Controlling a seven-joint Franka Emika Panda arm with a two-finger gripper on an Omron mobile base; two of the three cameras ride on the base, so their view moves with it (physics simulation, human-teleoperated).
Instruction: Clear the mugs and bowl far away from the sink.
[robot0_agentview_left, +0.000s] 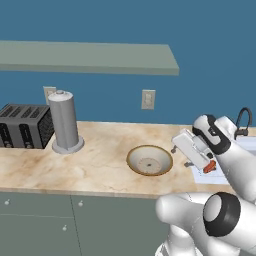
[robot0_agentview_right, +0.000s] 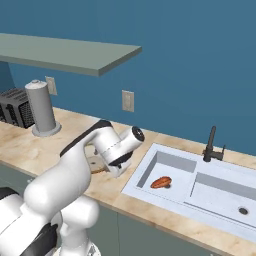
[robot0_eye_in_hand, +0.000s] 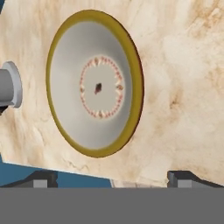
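Bowl (robot0_agentview_left: 149, 160) sat upright on marble desk (robot0_agentview_left: 95, 160), between paper-towel holder (robot0_agentview_left: 65, 122) and sink (robot0_agentview_right: 200, 182), apart from both. Tool (robot0_eye_in_hand: 112, 178) hovered beside bowl, tips spread wide, holding nothing. Step in hand, by judgement: approach to bowl, grasp not yet made. Next move likely called for descent onto tan-gold rim, one tip inside, one outside, then closing and carrying bowl away from sink.

The bowl (robot0_eye_in_hand: 94, 83) looks glazed ceramic, smooth; the table (robot0_agentview_left: 95, 160) is polished beige marble; the toaster (robot0_agentview_left: 22, 125) looks dark metal.
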